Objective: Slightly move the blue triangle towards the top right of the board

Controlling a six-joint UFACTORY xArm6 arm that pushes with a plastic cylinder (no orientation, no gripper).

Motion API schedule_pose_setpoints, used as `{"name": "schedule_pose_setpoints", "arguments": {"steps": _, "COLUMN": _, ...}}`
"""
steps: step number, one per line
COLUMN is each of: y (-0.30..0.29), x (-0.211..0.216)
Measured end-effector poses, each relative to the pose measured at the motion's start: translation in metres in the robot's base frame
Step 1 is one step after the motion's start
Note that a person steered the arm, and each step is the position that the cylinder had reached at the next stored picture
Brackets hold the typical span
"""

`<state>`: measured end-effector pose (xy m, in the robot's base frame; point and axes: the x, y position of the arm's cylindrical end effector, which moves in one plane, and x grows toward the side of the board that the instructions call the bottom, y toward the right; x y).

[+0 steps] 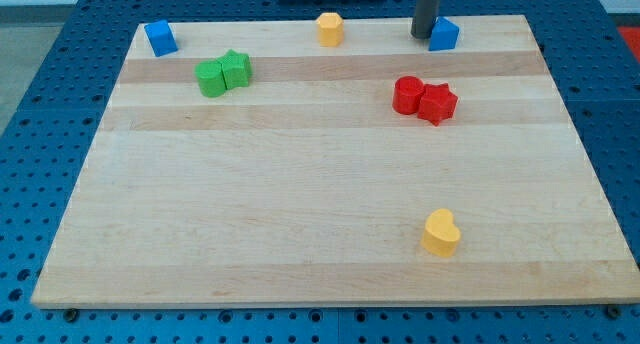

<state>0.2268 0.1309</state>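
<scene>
At the view's top right of the pale, striped-grain wooden worktop (pixel 300 204), the blue triangle (pixel 445 34) sits close to the far edge, a small glossy wedge-like block. My tip (pixel 424 36), the lower end of a straight dark rod that serves as the tool, stands just beside the triangle's left side, touching it or nearly so; the rod has no jaws, so it neither clasps nor releases anything, it only presses sideways. Along the same top edge, toward the middle, stands a yellow block (pixel 330 29) with a faceted, roughly hexagonal outline, and at the top left corner a second blue block (pixel 160 37), boxy with a slanted top. Below that, two green blocks (pixel 223 73) sit touching each other, one with a notched, star-like outline. Right of centre, a red rounded block (pixel 407 94) touches a red star (pixel 438 103). Near the view's bottom, right of the middle and well apart from the rest, lies a yellow heart-shaped block (pixel 441 233). The worktop rests on a blue perforated base (pixel 40 134) dotted with regular holes.
</scene>
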Motion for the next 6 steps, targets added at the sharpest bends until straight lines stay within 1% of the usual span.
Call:
{"name": "schedule_pose_setpoints", "arguments": {"steps": 1, "y": -0.026, "x": 0.024}}
{"name": "schedule_pose_setpoints", "arguments": {"steps": 2, "y": -0.010, "x": 0.040}}
{"name": "schedule_pose_setpoints", "arguments": {"steps": 3, "y": 0.020, "x": 0.038}}
{"name": "schedule_pose_setpoints", "arguments": {"steps": 4, "y": 0.028, "x": 0.029}}
{"name": "schedule_pose_setpoints", "arguments": {"steps": 6, "y": 0.037, "x": 0.028}}
